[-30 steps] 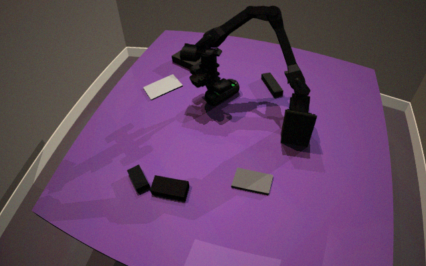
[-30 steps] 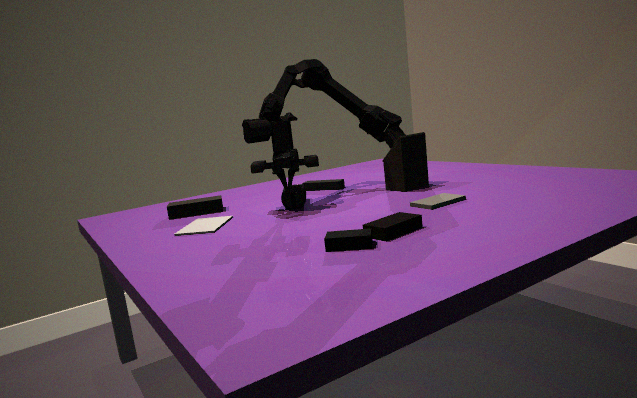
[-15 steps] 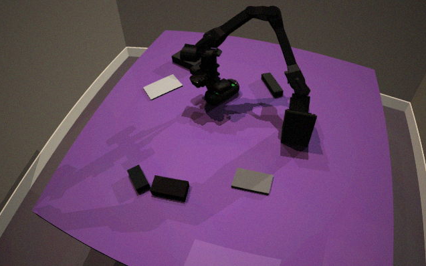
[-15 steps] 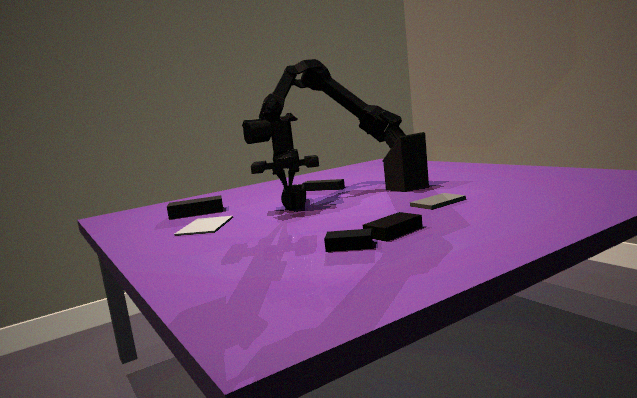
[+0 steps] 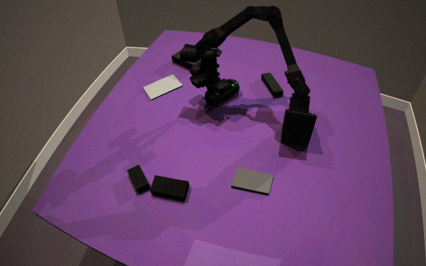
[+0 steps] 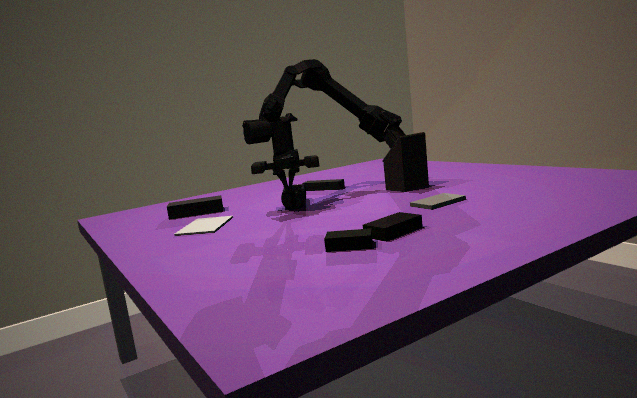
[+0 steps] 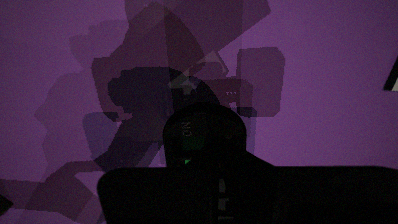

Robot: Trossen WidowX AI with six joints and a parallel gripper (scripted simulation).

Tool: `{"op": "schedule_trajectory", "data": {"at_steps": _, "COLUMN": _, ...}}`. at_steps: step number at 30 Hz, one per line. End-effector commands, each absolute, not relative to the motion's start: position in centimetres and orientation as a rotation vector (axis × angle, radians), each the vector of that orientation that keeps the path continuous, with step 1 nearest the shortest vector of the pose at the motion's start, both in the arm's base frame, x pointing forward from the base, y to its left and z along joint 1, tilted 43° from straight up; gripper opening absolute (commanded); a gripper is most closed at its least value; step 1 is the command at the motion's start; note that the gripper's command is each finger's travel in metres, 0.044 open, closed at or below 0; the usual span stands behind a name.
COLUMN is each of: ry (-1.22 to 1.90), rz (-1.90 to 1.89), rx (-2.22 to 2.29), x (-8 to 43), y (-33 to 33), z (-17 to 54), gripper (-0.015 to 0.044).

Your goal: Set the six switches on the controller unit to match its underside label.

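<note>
Dark grey plastic, by its look, makes up the controller unit [image 5: 228, 94] [image 6: 294, 198] [image 7: 172, 145], which lies on the purple tabletop [image 5: 344, 200] [image 6: 540, 200] [image 7: 340, 135], in the half toward the far edge as the top view has it, between a white panel [image 5: 162, 87] [image 6: 204, 225] and a slim dark block [image 5: 272, 85] [image 6: 325, 185]. The jaws [image 5: 218, 87] [image 6: 290, 185] are together with nothing gripped, pointing down at the unit's switch side, so the unit lies directly beneath them rather than off to one side; whether the tips touch a rocker cannot be told. Its long axis slants in the top view, one rounded end toward the near left corner of the tabletop, the other toward the far right corner. The single arm reaches it from its base [image 5: 298, 128] [image 6: 407, 162], on the right in the top view. Green shows near the right end in the top view, while the jaws and their shade cover the middle. Any next press probably needs a small shift along that axis and the correct side of the chosen rocker. As for writing, the wrist view gives a sideways "ON" by the rounded end; paler marks lower down cannot be read. No brand is legible, and the underside label is out of sight, so whether the settings match cannot be judged.
</note>
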State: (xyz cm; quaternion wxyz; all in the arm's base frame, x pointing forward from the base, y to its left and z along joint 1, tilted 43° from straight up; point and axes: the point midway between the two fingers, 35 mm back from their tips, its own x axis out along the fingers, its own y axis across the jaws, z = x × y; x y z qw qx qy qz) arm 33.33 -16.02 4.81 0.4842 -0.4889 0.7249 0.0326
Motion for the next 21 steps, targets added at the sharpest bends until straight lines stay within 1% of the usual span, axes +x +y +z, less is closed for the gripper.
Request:
{"op": "schedule_trajectory", "data": {"at_steps": 1, "ry": 1.768, "rz": 0.086, "rx": -1.193, "x": 33.3, "y": -16.1, "z": 4.7, "gripper": 0.0}}
{"op": "schedule_trajectory", "data": {"at_steps": 3, "ry": 1.765, "rz": 0.08, "rx": -1.19, "x": 33.4, "y": -15.9, "z": 5.0, "gripper": 0.0}}
{"op": "schedule_trajectory", "data": {"at_steps": 7, "ry": 1.767, "rz": 0.088, "rx": -1.192, "x": 33.6, "y": -13.2, "z": 7.8, "gripper": 0.0}}
{"op": "schedule_trajectory", "data": {"at_steps": 13, "ry": 1.768, "rz": 0.088, "rx": -1.192, "x": 33.5, "y": -13.1, "z": 8.1, "gripper": 0.0}}
{"op": "schedule_trajectory", "data": {"at_steps": 19, "ry": 1.77, "rz": 0.088, "rx": -1.193, "x": 29.9, "y": -14.7, "z": 10.3, "gripper": 0.0}}
{"op": "schedule_trajectory", "data": {"at_steps": 21, "ry": 1.77, "rz": 0.088, "rx": -1.193, "x": 29.5, "y": -14.9, "z": 10.5, "gripper": 0.0}}
